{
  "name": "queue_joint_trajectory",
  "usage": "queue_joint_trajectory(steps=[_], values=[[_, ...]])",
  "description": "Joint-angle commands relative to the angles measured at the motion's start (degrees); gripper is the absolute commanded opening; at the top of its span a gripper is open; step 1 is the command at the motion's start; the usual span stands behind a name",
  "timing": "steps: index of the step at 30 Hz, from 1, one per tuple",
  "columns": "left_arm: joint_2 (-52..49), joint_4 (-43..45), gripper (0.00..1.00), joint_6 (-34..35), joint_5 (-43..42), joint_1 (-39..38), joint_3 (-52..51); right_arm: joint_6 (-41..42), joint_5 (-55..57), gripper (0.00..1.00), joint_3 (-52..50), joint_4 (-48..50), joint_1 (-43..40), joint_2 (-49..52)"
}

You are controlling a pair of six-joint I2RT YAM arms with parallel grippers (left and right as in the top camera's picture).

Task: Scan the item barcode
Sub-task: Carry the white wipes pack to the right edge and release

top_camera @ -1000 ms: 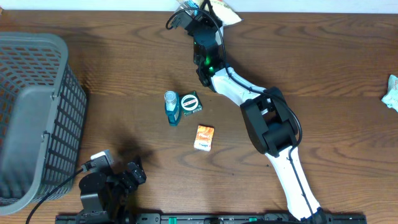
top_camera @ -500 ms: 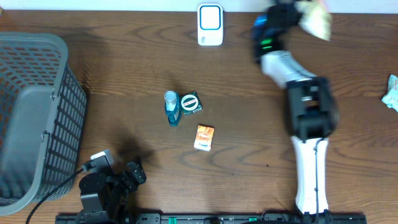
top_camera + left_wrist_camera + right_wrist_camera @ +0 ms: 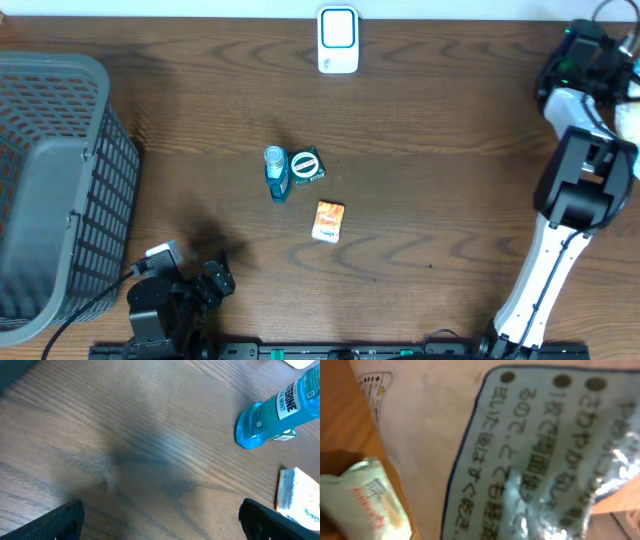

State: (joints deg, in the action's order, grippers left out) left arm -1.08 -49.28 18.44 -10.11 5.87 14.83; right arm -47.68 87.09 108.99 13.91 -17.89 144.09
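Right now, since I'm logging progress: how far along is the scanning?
Probably done: the packet was at the scanner a second ago. In hand: right hand, shut on it, now at the right edge of the table. Left: bottle, green box, orange pack mid-table, untouched; left hand open.

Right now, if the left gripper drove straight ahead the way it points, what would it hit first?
Probably bare table: the open left gripper aims at plain wood. The blue mouthwash bottle and small packet sit right of that line.

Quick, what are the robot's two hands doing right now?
Left gripper: open, holding nothing.
Right gripper: shut on the white-and-blue packet.
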Motion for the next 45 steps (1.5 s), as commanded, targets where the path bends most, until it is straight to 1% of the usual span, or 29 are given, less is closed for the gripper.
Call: queue_joint_trajectory(steps=[1,7,8,9,11,12,14,16,19,20,24,27,29,31,32,35,38,39,41,45], values=[[0.1,-2.1,0.98,-0.1,0.5,-0.2,-0.6,8.5,2.1,0.01,0.8,-0.9,-2.6,-1.8],[0.1,-2.1,0.98,-0.1,0.5,-0.2,-0.6,10.2,1.9,0.01,0.8,-0.9,-2.9,-1.8],[0.1,-2.1,0.98,-0.1,0.5,-0.2,-0.6,11.1,1.9,0.02,0.8,-0.9,-2.7,-1.8],[0.1,-2.1,0.98,-0.1,0.5,-0.2,-0.6,11.5,1.9,0.05,0.8,-0.9,-2.4,-1.8],[0.1,-2.1,0.98,-0.1,0.5,-0.2,-0.6,11.5,1.9,0.17,0.8,-0.9,-1.9,-1.8],[0.1,-2.1,0.98,-0.1,0.5,-0.2,-0.6,11.9,1.9,0.29,0.8,-0.9,-1.7,-1.8],[0.1,-2.1,0.98,-0.1,0.5,-0.2,-0.6,12.0,2.1,0.69,0.8,-0.9,-1.1,-1.8],[0.1,-2.1,0.98,-0.1,0.5,-0.2,-0.6,11.8,2.3,0.81,0.8,-0.9,-0.5,-1.8],[0.1,-2.1,0.98,-0.1,0.5,-0.2,-0.6,11.8,2.4,0.94,0.8,-0.8,0.5,-1.8],[0.1,-2.1,0.98,-0.1,0.5,-0.2,-0.6,11.8,2.4,0.96,0.8,-0.7,0.9,-1.8],[0.1,-2.1,0.98,-0.1,0.5,-0.2,-0.6,9.9,2.4,0.99,0.8,2.1,3.4,-2.2],[0.1,-2.1,0.98,-0.1,0.5,-0.2,-0.6,6.6,2.9,0.99,0.8,7.5,6.0,-2.6],[0.1,-2.1,0.98,-0.1,0.5,-0.2,-0.6,3.0,3.5,0.99,0.8,13.2,8.4,-3.0],[0.1,-2.1,0.98,-0.1,0.5,-0.2,-0.6,-3.0,3.5,0.99,0.8,21.4,11.5,-3.7],[0.1,-2.1,0.98,-0.1,0.5,-0.2,-0.6,-9.2,3.5,0.99,0.8,30.0,14.6,-4.3],[0.1,-2.1,0.98,-0.1,0.5,-0.2,-0.6,-18.8,2.9,0.99,0.8,44.4,19.6,-5.9],[0.1,-2.1,0.98,-0.1,0.5,-0.2,-0.6,-24.5,1.3,0.99,0.8,53.5,24.5,-8.3],[0.1,-2.1,0.98,-0.1,0.5,-0.2,-0.6,-25.3,-0.1,0.99,0.8,55.2,27.2,-10.2],[0.1,-2.1,0.98,-0.1,0.5,-0.2,-0.6,-25.3,-2.6,0.99,0.8,54.7,30.6,-12.8],[0.1,-2.1,0.98,-0.1,0.5,-0.2,-0.6,-25.3,-11.0,0.99,0.8,51.0,37.4,-19.0]])
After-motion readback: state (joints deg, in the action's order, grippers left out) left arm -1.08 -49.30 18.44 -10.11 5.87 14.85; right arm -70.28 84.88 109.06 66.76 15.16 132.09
